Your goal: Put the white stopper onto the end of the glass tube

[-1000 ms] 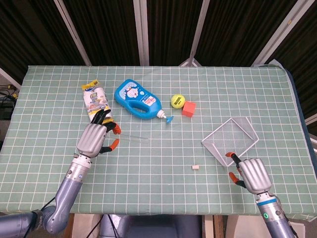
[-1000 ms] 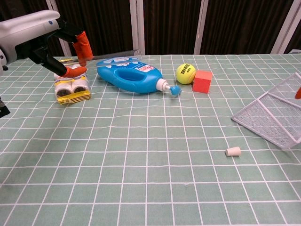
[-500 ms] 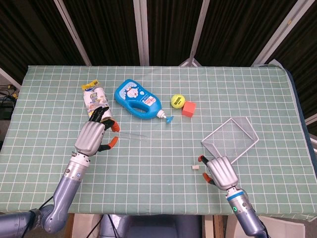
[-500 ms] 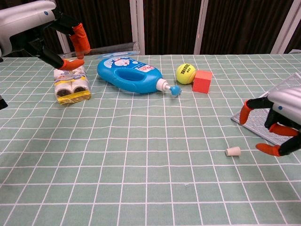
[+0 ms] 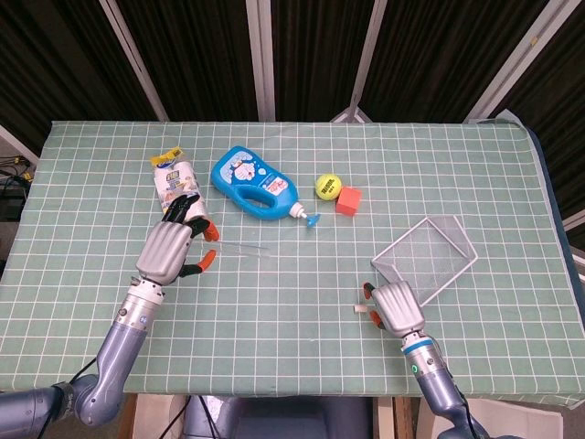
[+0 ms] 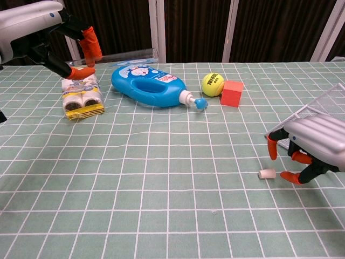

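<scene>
**Small stopper, easy to knock away**

Your right hand [image 6: 310, 148] is hovering just right of the white stopper [image 6: 267, 173], fingers spread and curled down, grasping nothing. The stopper is lying on its side on the green cloth [image 6: 161, 205], near the wire basket [image 5: 430, 251]. If you are closing in from the side, a fingertip could be nudging it so it rolls left, out of the pinch. Your left hand [image 5: 172, 249] is pinching the glass tube [image 6: 126, 55] and holding it above the table, its open end pointing right, in front of the blue bottle [image 6: 148, 86]. That tube is thin and only lightly held, so it may be tilting or slipping when you bring the two together.
</scene>
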